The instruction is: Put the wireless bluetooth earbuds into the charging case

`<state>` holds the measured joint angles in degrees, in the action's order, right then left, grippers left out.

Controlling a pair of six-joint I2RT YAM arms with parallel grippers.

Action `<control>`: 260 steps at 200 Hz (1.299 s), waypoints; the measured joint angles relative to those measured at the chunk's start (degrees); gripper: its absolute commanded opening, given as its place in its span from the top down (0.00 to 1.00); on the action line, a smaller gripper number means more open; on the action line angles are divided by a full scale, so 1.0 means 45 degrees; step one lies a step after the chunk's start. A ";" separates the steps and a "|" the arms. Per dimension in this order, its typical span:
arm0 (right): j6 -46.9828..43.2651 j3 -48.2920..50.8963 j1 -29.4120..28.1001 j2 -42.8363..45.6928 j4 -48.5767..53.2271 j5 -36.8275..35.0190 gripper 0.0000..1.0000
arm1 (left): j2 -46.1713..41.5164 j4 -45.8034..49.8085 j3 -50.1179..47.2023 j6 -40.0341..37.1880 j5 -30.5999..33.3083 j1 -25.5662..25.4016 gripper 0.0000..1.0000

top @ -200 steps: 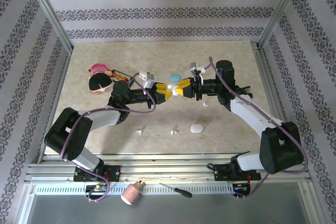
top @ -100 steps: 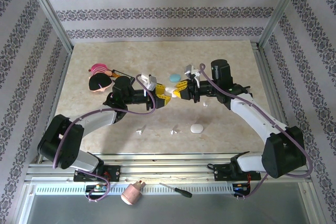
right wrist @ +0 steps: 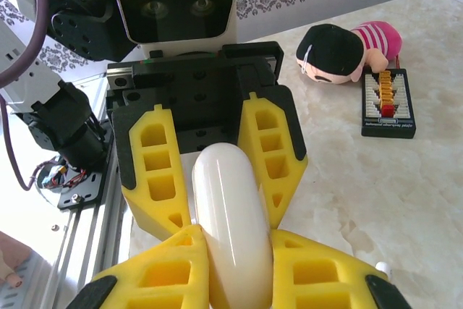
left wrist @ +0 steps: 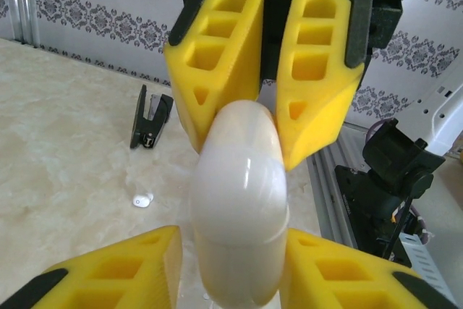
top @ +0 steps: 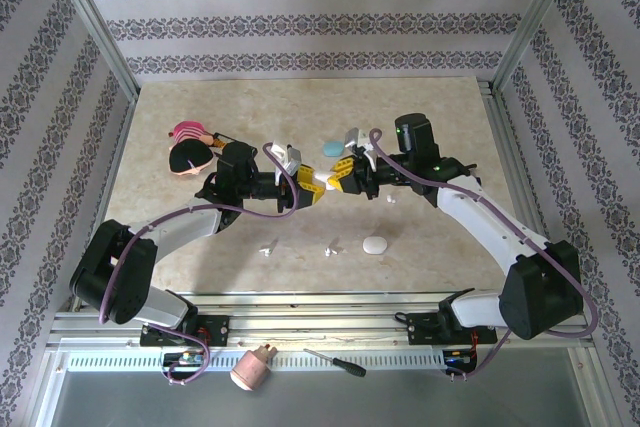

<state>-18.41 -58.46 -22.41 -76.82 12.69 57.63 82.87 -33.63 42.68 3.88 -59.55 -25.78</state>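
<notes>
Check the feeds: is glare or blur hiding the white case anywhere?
Left wrist: the glossy white oval case carries soft highlights and looks slightly blurred this close, outline still clear. Right wrist: a bright streak runs down its left side, focus sharp. Top external: even light, faint shadows on the beige marble-look table; the case is too small there for detail.
</notes>
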 measured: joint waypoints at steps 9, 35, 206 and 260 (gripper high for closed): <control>-0.0015 -0.0019 -0.0053 -0.0049 0.0068 -0.0029 0.90 | 0.0000 0.0000 0.0000 0.0005 -0.0010 0.0000 0.60; -0.0199 -0.0107 -0.0204 -0.0228 0.0330 -0.0102 0.90 | 0.0000 0.0000 0.0000 0.0146 -0.0010 0.0000 0.65; 0.0146 -0.0180 -0.0219 -0.0398 -0.0384 -0.0170 0.69 | 0.0097 -0.0253 0.0000 0.0374 -0.0092 0.0034 0.96; 0.1001 -0.0185 -0.0209 -0.0525 -0.0801 -0.1137 0.42 | 0.0092 -0.0243 -0.0015 -0.0185 0.0044 0.0039 0.96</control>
<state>-13.91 -59.29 -23.35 -79.18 9.08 52.51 83.29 -34.72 42.61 3.05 -59.35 -25.61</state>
